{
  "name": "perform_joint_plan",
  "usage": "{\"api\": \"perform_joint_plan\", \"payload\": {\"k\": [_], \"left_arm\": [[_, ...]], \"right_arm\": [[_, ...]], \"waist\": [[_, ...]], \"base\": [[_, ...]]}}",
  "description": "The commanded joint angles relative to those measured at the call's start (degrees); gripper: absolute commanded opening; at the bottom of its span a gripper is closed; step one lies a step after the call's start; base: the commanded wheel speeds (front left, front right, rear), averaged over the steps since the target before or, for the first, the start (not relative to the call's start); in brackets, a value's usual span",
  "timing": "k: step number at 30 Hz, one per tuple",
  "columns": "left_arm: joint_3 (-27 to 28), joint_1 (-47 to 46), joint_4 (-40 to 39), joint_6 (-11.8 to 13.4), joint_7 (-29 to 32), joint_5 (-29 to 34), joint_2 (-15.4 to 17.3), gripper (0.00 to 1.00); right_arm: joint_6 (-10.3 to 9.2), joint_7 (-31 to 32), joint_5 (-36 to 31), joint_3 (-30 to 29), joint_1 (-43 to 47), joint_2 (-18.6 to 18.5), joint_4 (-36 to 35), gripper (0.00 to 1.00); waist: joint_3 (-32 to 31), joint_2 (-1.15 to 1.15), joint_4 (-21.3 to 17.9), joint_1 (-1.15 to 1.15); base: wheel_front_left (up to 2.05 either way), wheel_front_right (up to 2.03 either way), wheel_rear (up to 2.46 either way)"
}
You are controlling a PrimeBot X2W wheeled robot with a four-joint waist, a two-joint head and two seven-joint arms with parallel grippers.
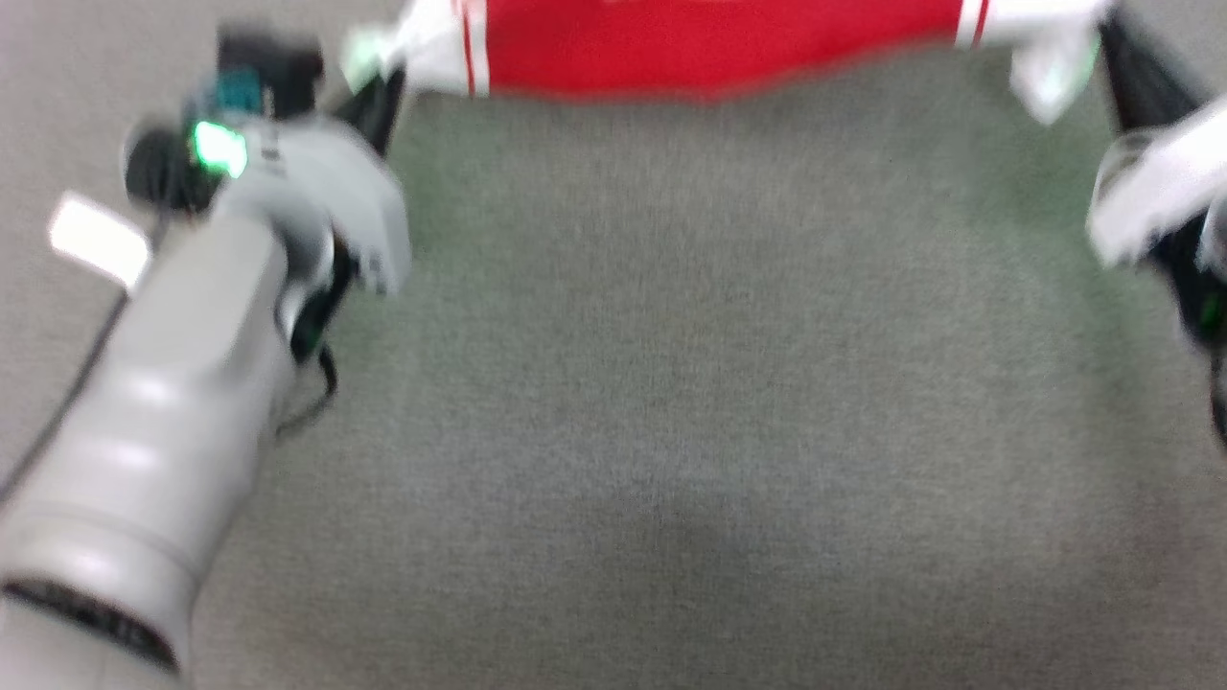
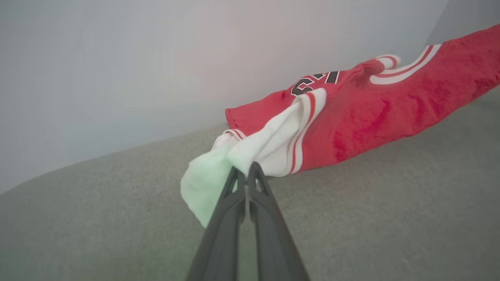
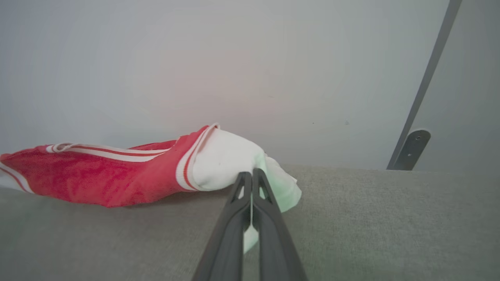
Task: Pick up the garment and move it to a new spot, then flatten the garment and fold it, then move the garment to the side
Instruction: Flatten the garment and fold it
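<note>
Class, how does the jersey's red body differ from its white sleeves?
The body is red with black lettering; the sleeves are white with red stripes. The body stretches unheld; one sleeve is pinched by the left gripper, one by the right gripper. Both belong to one garment.

**Red garment stretched between two claws, view blurred**

The garment (image 1: 709, 43) spans the top edge, its red body sagging slightly in the middle, with a white sleeve and red striping at each end. The left claw (image 1: 381, 84) meets the bunched sleeve at the upper left. Behind it a green light (image 1: 219, 146) glows on the wrist, and the pale forearm (image 1: 163, 402) runs to the lower left corner. The right claw (image 1: 1112, 43) reaches the other sleeve at the upper right. Below lies a bare grey fabric-like surface (image 1: 671, 383).
</note>
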Motion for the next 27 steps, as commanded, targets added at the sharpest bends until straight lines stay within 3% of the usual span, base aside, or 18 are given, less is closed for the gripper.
{"api": "perform_joint_plan", "payload": {"k": [1,4,8,10,16,18,23,27], "left_arm": [[-0.5,3.5,-1.4,0.0,-0.1,-1.2,1.4,0.0],[-1.7,11.6,-4.9,0.0,-0.4,-2.7,3.7,0.0],[-2.4,21.3,-9.0,0.4,-1.0,-4.4,5.7,0.0],[-2.4,25.5,-11.6,1.9,-1.4,-4.5,7.3,0.0],[-1.8,38.4,-22.3,8.0,-2.1,-6.6,10.8,0.0],[-1.2,44.0,-28.2,11.3,-2.1,-7.9,12.5,0.0],[0.3,52.5,-36.8,17.7,-2.2,-10.5,14.0,0.0],[0.6,56.7,-40.9,20.6,-1.7,-12.3,14.6,0.0]], "right_arm": [[-0.05,1.3,2.1,1.3,4.6,-0.7,-2.6,0.0],[-0.05,3.8,5.1,2.3,13.8,-4.9,-8.5,0.0],[-0.05,5.5,8.0,0.9,25.0,-7.3,-14.0,0.0],[-0.05,6.5,9.4,-0.2,30.0,-8.0,-16.5,0.0],[-0.05,11.0,10.9,-3.3,43.4,-9.3,-23.1,0.0],[-0.05,13.6,10.8,-5.4,48.9,-9.3,-26.4,0.0],[-0.05,17.6,9.0,-9.1,55.7,-8.8,-29.9,0.0],[-0.05,20.5,5.8,-11.4,58.6,-8.0,-31.6,0.0]], "waist": [[-10.9,0.0,-0.6,0.0],[-14.1,0.0,-0.8,0.0],[-17.0,0.0,-1.1,0.0],[-18.1,0.0,-1.3,0.0],[-20.2,0.0,-1.5,0.0],[-20.5,0.0,-1.4,0.0],[-20.2,0.0,-1.8,0.0],[-19.8,0.0,-1.9,0.0]], "base": [[0.0,0.0,0.0],[0.0,0.0,0.0],[0.0,0.0,0.0],[0.0,0.0,0.0],[0.0,0.0,0.0],[0.0,0.0,0.0],[0.0,0.0,0.0],[0.0,0.0,0.0]]}}
